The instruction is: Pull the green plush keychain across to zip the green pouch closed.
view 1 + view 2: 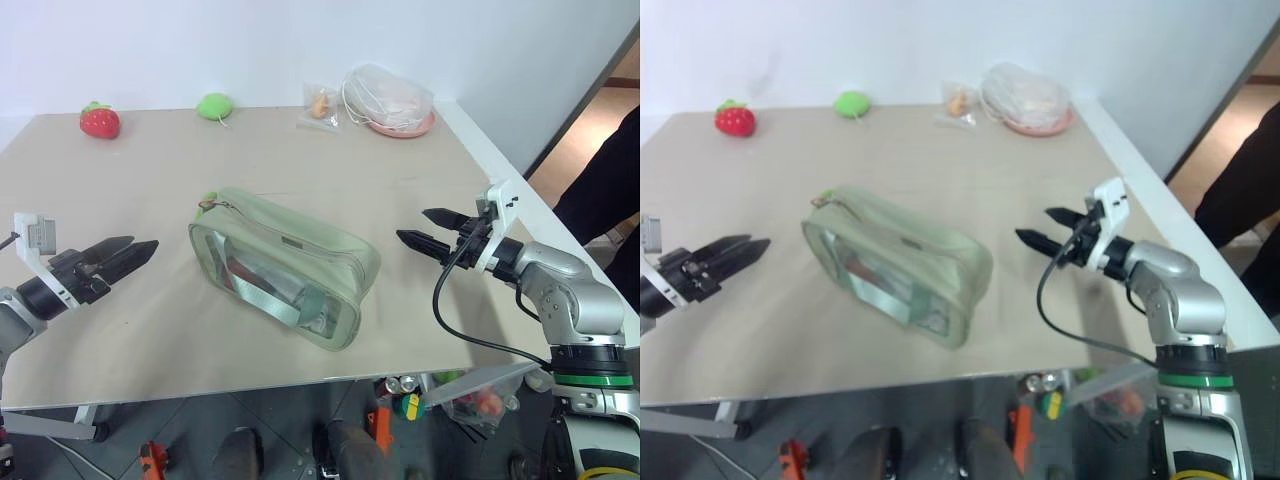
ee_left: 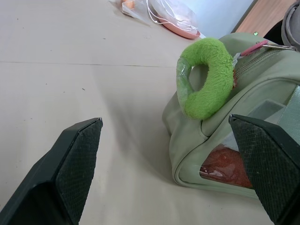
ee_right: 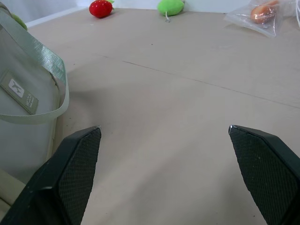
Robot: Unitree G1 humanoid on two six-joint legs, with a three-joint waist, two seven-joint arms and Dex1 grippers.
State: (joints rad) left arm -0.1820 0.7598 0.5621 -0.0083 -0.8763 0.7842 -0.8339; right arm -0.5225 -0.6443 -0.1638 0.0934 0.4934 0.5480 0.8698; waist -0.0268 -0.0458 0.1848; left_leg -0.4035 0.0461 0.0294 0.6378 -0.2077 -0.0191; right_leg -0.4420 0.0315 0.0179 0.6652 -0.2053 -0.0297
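left gripper (image 1: 138, 250) fingers wide apart, empty, beside pouch end | right gripper (image 1: 418, 228) fingers apart, empty, near other end | green pouch (image 1: 285, 265) lying mid-counter (image 1: 120, 180) | green plush keychain (image 2: 206, 77) at zipper end near left gripper | soft, light, probably squashy: pinch firmly near cord

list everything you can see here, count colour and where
green pouch: 1, pale sage, middle of table
green plush keychain: 1, lime, on the pouch's far-left end
strawberry plush: 1, red, far left of table
rounded plush: 1, green, far edge
small clear bag: 1, orange contents, far edge
pink plate: 1, under a clear bag, far right corner
table: 1, beige
left pincer: 1, black, open, left of pouch
right pincer: 1, black, open, right of pouch
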